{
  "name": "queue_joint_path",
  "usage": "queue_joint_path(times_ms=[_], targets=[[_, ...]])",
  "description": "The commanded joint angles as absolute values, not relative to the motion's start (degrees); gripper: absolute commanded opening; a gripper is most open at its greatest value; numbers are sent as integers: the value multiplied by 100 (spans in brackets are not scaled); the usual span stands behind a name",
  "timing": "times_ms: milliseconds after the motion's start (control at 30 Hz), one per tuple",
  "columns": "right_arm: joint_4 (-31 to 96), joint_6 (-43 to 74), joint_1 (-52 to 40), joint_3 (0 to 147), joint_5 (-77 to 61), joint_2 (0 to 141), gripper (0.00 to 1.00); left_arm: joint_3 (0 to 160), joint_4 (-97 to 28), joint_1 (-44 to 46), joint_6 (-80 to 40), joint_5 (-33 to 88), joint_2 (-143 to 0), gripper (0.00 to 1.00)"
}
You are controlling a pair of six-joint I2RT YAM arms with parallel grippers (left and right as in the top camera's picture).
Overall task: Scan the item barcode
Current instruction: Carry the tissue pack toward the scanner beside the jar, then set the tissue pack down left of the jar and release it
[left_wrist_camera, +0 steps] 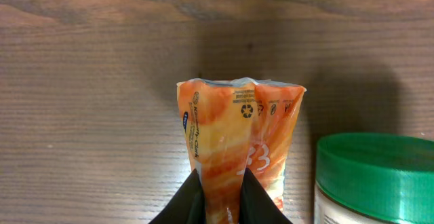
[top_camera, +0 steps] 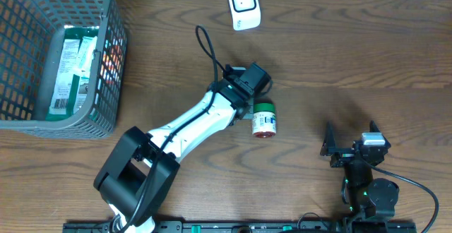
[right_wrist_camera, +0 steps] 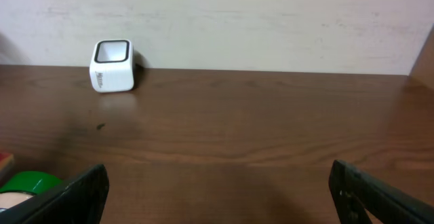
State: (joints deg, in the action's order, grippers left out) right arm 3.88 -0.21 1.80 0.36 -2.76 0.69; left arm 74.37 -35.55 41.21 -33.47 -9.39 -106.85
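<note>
Packet (left_wrist_camera: 237,142), pinched in the left fingers (left_wrist_camera: 183,207), wants its printed side held square to the scanner (top_camera: 244,6); right fingers (right_wrist_camera: 74,197) wide, empty.

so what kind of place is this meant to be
Likely a mock shop checkout on a wooden table: a small white barcode scanner at the far edge, a grey wire basket holding packaged goods, and a green-lidded jar beside an orange packet pinched in the left gripper.

packet (left_wrist_camera: 237,136): lower end is cut off, small print cannot be read | jar (left_wrist_camera: 376,176): is cropped at the corner
</note>
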Motion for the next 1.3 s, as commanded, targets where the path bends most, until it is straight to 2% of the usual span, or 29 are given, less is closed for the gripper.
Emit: queue_joint_path(times_ms=[0,100,167,300,500,633,767,900,1100,1267], targets=[[410,16,104,30,-242,38,99,7430,-3548,4174,-3420,-1166,-10750,22],[410,16,104,32,-242,38,99,7430,-3546,4171,-3422,-1166,-10750,32],[412,16,104,32,-242,38,99,7430,-3548,4171,-3422,-1160,-10750,45],[412,16,104,32,-242,38,99,7430,-3544,4165,-3411,-1166,-10748,57],[412,16,104,30,-244,38,99,7590,-3640,3699,-3225,-1059,-10746,63],[410,19,104,30,-242,38,99,7616,-3649,3020,-2290,729,-10748,63],[410,16,104,32,-242,38,99,7614,-3883,2392,-1092,2386,-10748,59],[412,16,104,32,-242,38,99,7588,-4235,1966,-307,2899,-10748,50],[410,16,104,30,-242,38,99,7299,-4278,1793,1087,4318,-10748,50],[410,16,104,32,-242,38,99,6971,-3905,1911,1194,4263,-10750,50]])
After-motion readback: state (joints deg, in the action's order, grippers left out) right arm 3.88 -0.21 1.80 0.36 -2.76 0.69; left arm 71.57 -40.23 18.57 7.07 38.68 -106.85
